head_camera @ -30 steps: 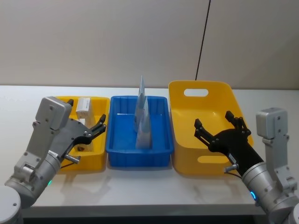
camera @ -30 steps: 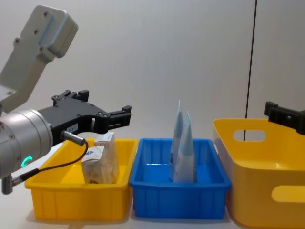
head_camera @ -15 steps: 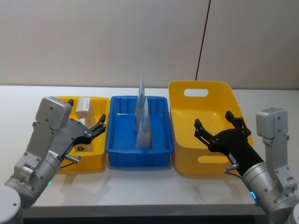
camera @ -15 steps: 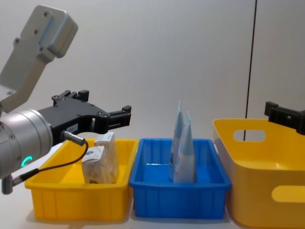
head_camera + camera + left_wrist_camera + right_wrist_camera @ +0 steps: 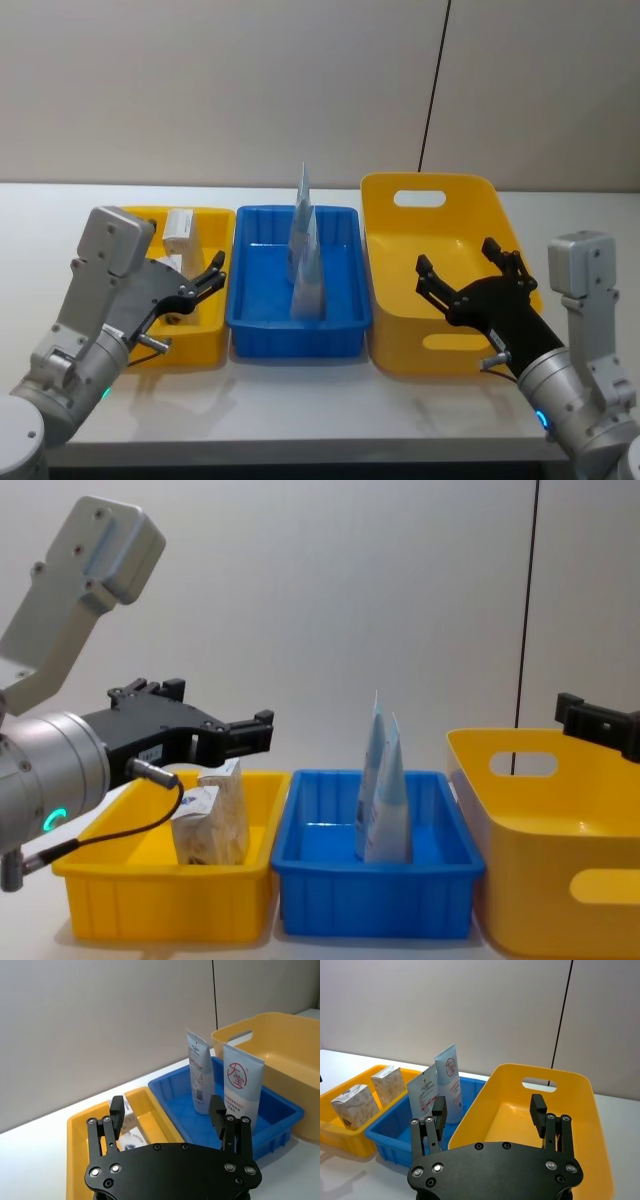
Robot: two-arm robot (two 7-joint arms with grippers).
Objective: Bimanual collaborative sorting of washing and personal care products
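Cartons (image 5: 180,228), 2 of them, sit in the small yellow bin (image 5: 190,345) just below the left gripper (image 5: 210,272), whose jaws are wide and empty. 2 tubes (image 5: 305,250) stand upright in the blue bin (image 5: 295,340), between both grippers. The right gripper (image 5: 457,262), also wide and empty, hovers over the large yellow bin (image 5: 400,352).

A plain, pale wall (image 5: 200,90) stands straight behind the far edge of the white desk (image 5: 300,400); a thin dark line (image 5: 434,80) runs down the wall toward the desk's far edge, right of centre; the light is soft and even.
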